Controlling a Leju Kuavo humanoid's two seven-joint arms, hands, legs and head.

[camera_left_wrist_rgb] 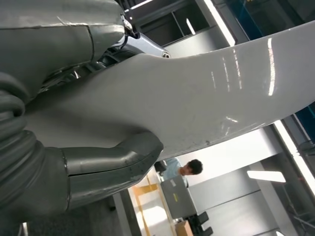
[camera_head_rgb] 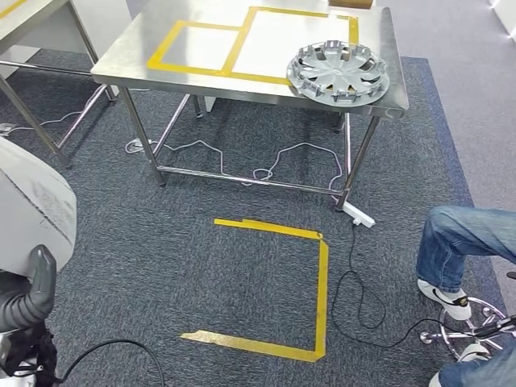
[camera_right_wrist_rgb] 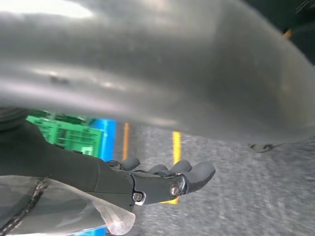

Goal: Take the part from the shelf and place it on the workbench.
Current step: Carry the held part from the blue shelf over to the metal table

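The part is a large, pale grey, curved panel [camera_head_rgb: 31, 205] at the left edge of the head view. My left hand [camera_head_rgb: 27, 298] grips it from below. In the left wrist view the thick grey thumb [camera_left_wrist_rgb: 115, 164] presses on the panel's glossy face [camera_left_wrist_rgb: 208, 98]. In the right wrist view my right hand [camera_right_wrist_rgb: 163, 182] has its dark fingers [camera_right_wrist_rgb: 193, 174] stretched out straight, with a gap of floor between them and the blurred grey panel [camera_right_wrist_rgb: 156, 73]. The steel workbench [camera_head_rgb: 134, 40], marked with yellow tape rectangles, stands ahead across the carpet.
A silver hubcap [camera_head_rgb: 338, 72] lies on the workbench's near right corner. On the right a person in jeans [camera_head_rgb: 468, 238] sits on a stool. Cables [camera_head_rgb: 359, 298] trail over the carpet beside a yellow tape square [camera_head_rgb: 321, 282]. A second table [camera_head_rgb: 24, 16] stands far left.
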